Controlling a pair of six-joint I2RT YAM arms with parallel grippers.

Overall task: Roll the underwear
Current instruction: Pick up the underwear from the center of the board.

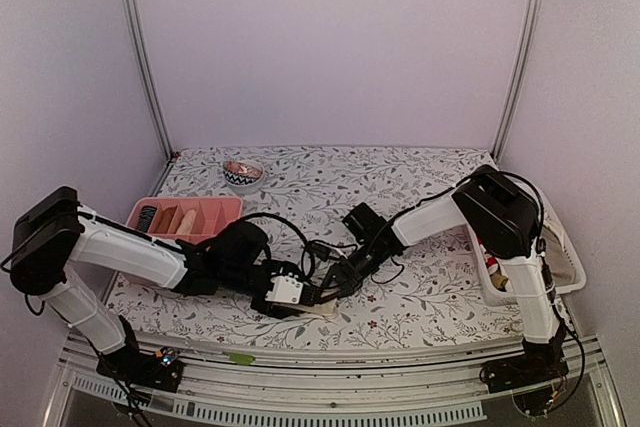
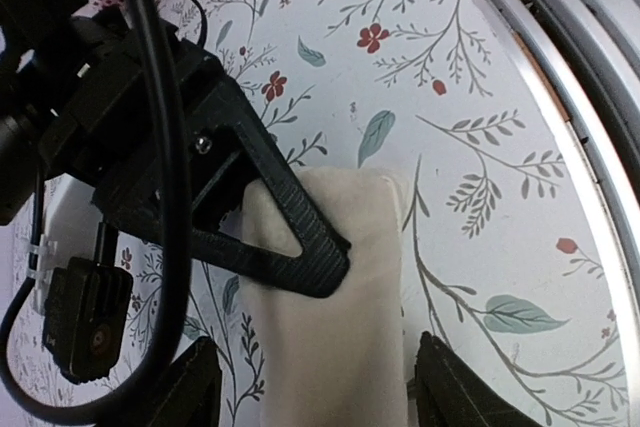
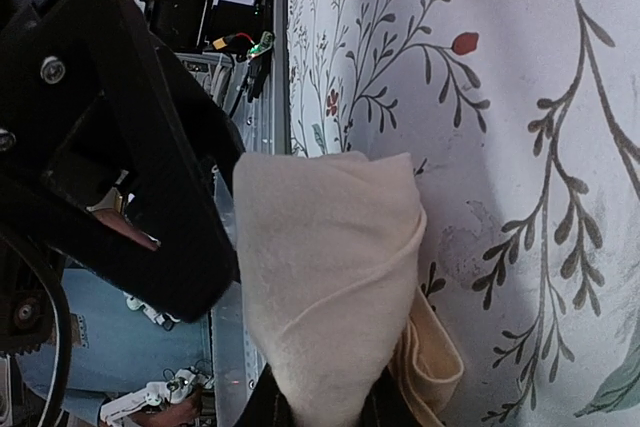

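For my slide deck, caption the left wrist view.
Open left gripper straddles folded cream underwear on the floral table while the right gripper pinches it.

You've got a table [image 1: 420, 172] w/ a floral cover: pale, grey-green sprigs & small red buds. Left side: pink divided tray [image 1: 190, 238] sits on it. Behind the tray, towards the back wall: small patterned bowl [image 1: 243, 176]. Right edge: white basket [image 1: 572, 265]. Front centre, close to the metal rail, you see cream underwear [image 2: 340, 287] folded on the cover.
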